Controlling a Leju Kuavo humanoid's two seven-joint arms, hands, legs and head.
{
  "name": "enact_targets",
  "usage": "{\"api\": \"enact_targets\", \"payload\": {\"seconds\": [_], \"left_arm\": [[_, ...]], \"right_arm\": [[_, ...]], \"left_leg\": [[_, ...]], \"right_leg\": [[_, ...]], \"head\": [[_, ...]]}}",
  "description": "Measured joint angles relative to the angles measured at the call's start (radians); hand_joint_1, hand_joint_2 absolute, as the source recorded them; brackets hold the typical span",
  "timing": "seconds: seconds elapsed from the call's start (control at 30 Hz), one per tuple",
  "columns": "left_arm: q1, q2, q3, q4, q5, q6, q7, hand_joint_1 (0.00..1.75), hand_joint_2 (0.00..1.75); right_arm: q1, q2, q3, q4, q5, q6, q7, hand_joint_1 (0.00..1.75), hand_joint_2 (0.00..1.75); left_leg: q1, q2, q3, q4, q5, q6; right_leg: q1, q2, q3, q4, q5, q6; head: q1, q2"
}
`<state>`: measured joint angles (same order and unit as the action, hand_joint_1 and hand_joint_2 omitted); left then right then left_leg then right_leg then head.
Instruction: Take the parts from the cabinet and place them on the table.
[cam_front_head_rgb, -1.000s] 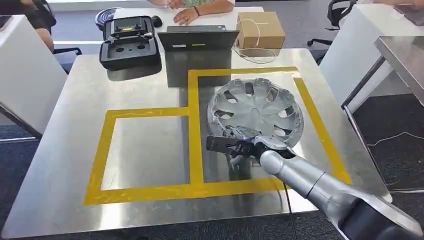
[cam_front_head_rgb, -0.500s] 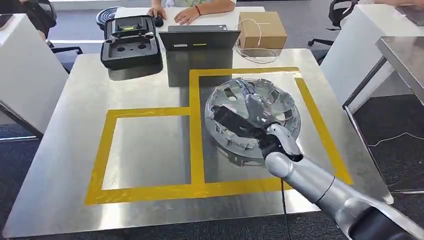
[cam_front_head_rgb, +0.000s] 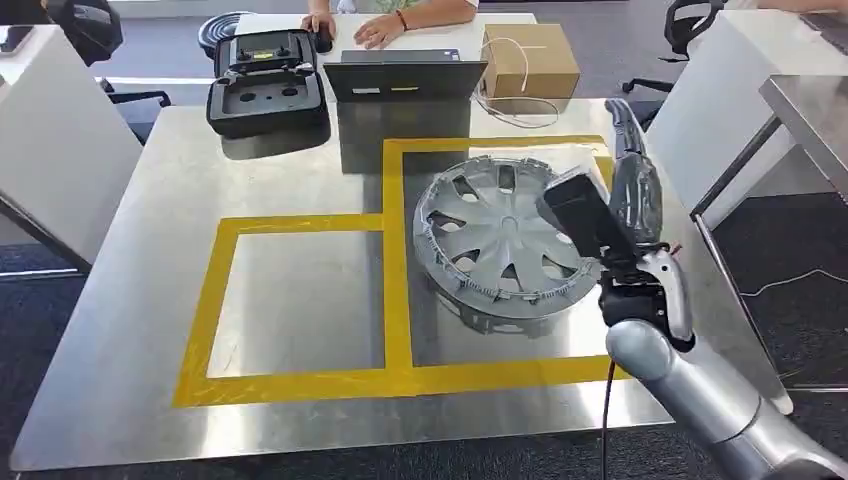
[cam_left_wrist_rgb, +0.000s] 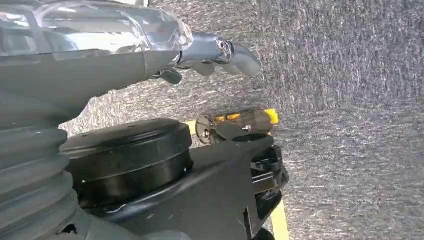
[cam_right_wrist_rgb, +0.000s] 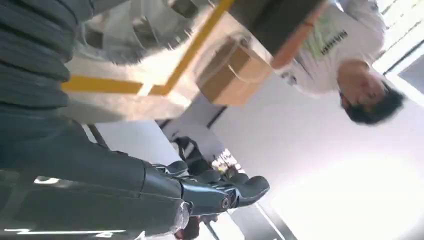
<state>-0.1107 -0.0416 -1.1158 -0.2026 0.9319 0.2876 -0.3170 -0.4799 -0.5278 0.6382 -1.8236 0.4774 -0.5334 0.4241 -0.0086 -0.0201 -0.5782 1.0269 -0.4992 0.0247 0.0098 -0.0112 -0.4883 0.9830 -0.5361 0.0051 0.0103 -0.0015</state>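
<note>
1. Head view: I see the hubcap (cam_front_head_rgb: 506, 235) lying face down on the steel table (cam_front_head_rgb: 150, 330), inside the right-hand box of the yellow tape (cam_front_head_rgb: 392, 300). At about 3 o'clock from it my right hand (cam_front_head_rgb: 625, 195) is raised above the table's right edge, fingers straight and apart, holding nothing and not touching the hubcap. At 12 o'clock on the table stands a laptop (cam_front_head_rgb: 405, 76). A black case (cam_front_head_rgb: 264, 80) is at 11 o'clock and a cardboard box (cam_front_head_rgb: 530, 58) at 1 o'clock. A person's hands (cam_front_head_rgb: 378, 30) rest on the desk behind the laptop.

2. Left wrist view: my left hand (cam_left_wrist_rgb: 220, 52) hangs over grey carpet (cam_left_wrist_rgb: 345, 100), its fingers loosely curled with nothing in them; I cannot tell whether they are fully closed.

3. Right wrist view: the right hand's fingers (cam_right_wrist_rgb: 235, 192) are extended in open air. The table with tape (cam_right_wrist_rgb: 165, 75), the cardboard box (cam_right_wrist_rgb: 227, 75) and a seated person (cam_right_wrist_rgb: 340, 55) lie beyond.
</note>
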Motion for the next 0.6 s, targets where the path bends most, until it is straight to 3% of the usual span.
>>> {"api": "enact_targets", "payload": {"seconds": [0.1,0.23,0.3,0.37,0.4,0.6], "left_arm": [[0.000,0.001,0.000,0.000,0.015,0.005,-0.001,0.00,1.75],[0.004,0.002,0.001,0.000,0.047,0.015,-0.004,0.00,1.75],[0.006,0.003,0.002,0.000,0.060,0.015,-0.008,0.00,1.75],[0.006,0.003,0.002,0.000,0.068,0.013,-0.016,0.00,1.75],[0.007,0.003,0.002,0.000,0.068,0.013,-0.018,0.00,0.00],[0.007,0.004,0.002,0.000,0.085,0.016,-0.018,0.00,0.00]], "right_arm": [[0.030,-0.028,-0.065,-0.089,0.030,-0.049,0.032,0.00,1.75],[0.109,-0.117,-0.244,-0.222,-0.051,-0.128,0.101,0.00,1.75],[0.169,-0.150,-0.337,-0.265,-0.139,-0.158,0.074,0.00,1.75],[0.247,-0.170,-0.445,-0.309,-0.272,-0.164,0.004,0.00,1.75],[0.272,-0.177,-0.497,-0.325,-0.291,-0.164,-0.016,0.00,1.75],[0.361,-0.189,-0.685,-0.395,-0.387,-0.164,-0.075,0.00,1.75]], "left_leg": [[0.000,-0.002,0.001,0.000,0.000,0.000],[0.000,-0.013,0.000,0.000,0.000,0.000],[0.000,-0.015,0.001,0.000,0.000,0.000],[0.000,-0.017,0.000,0.000,0.000,0.001],[-0.001,-0.016,0.000,0.000,-0.001,0.001],[-0.001,-0.008,0.001,-0.001,-0.002,0.003]], "right_leg": [[0.000,0.000,-0.001,-0.001,-0.001,0.001],[-0.001,-0.008,0.001,-0.002,-0.002,0.003],[-0.001,-0.009,0.003,-0.004,-0.003,0.004],[-0.001,-0.012,0.004,-0.005,-0.004,0.006],[-0.002,-0.012,0.004,-0.004,-0.004,0.006],[-0.002,-0.009,0.004,-0.005,-0.004,0.006]], "head": [[-0.001,0.000],[0.000,0.000],[-0.001,0.000],[0.002,0.000],[0.002,0.000],[0.001,0.000]]}}
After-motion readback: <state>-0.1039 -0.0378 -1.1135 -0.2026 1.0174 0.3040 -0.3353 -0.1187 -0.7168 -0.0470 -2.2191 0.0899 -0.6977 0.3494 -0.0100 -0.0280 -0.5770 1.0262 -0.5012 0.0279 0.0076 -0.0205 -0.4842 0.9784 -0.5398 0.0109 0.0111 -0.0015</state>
